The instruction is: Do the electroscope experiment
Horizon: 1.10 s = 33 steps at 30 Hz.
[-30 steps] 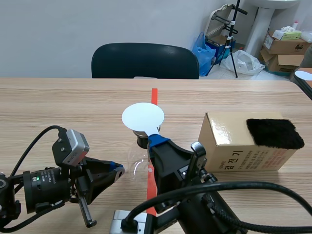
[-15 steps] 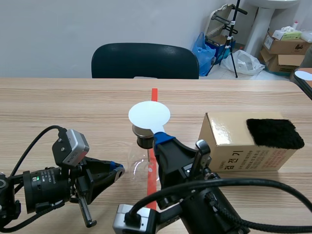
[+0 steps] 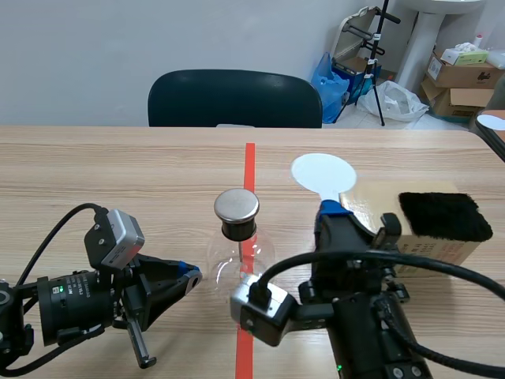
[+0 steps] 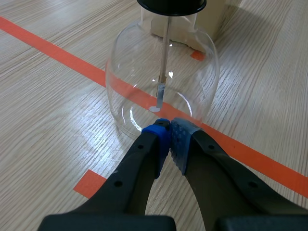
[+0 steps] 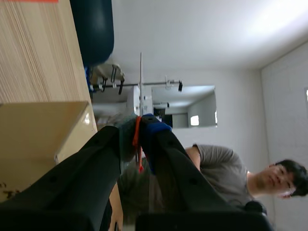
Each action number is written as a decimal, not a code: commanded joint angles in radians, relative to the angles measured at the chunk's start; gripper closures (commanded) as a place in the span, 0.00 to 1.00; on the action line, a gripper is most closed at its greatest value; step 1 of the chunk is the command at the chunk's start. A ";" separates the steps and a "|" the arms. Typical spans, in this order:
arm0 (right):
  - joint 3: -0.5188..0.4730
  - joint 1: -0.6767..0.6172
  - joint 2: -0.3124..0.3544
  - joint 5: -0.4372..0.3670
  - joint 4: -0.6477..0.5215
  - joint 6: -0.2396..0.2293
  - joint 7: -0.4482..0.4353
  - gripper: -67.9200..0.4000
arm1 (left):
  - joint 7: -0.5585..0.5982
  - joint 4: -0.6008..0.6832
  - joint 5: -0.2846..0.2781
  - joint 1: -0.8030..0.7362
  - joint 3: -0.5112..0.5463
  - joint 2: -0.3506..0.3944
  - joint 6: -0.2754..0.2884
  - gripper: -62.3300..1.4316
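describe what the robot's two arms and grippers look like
Both arms are black. The left gripper and right gripper each have two thick black fingers tipped with soft dotted pads, one blue, one grey-green. The left wrist camera and right wrist camera are boxy and silver-grey. A thin black cable arcs over the left arm; thick black cables run along the right.

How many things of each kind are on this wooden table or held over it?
Clear glass flask with silver metal cap: 1
White round disc on a stick, in the right end effector: 1
Tan cardboard box: 1
Black furry cloth on the box: 1
Total: 4
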<state>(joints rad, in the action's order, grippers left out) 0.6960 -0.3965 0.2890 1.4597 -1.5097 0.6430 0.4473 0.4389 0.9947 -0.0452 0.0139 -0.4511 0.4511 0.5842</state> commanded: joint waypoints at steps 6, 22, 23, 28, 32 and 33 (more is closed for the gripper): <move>-0.001 0.014 0.005 0.001 -0.016 0.014 0.124 0.98 | 0.014 0.021 -0.014 0.006 0.003 -0.007 0.002 0.93; -0.001 0.014 0.005 0.001 -0.016 0.013 0.220 0.98 | 0.014 0.021 -0.014 0.006 0.003 -0.007 0.002 0.93; -0.001 0.014 0.005 0.001 -0.016 0.013 0.216 0.98 | 0.014 0.021 -0.014 0.006 0.003 -0.007 0.002 0.93; -0.001 0.014 0.005 0.001 -0.016 0.013 0.147 0.98 | 0.014 0.021 -0.014 0.006 0.003 -0.007 0.002 0.93; -0.001 0.014 0.005 0.001 -0.016 0.013 0.068 0.98 | 0.014 0.021 -0.014 0.006 0.003 -0.007 0.002 0.93; -0.001 0.014 0.005 0.001 -0.016 0.013 0.049 0.98 | 0.014 0.021 -0.014 0.006 0.003 -0.007 0.002 0.93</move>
<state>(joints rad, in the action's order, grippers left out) 0.6960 -0.3965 0.2886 1.4601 -1.5097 0.6434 0.4999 0.4389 0.9947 -0.0452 0.0139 -0.4511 0.4511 0.5842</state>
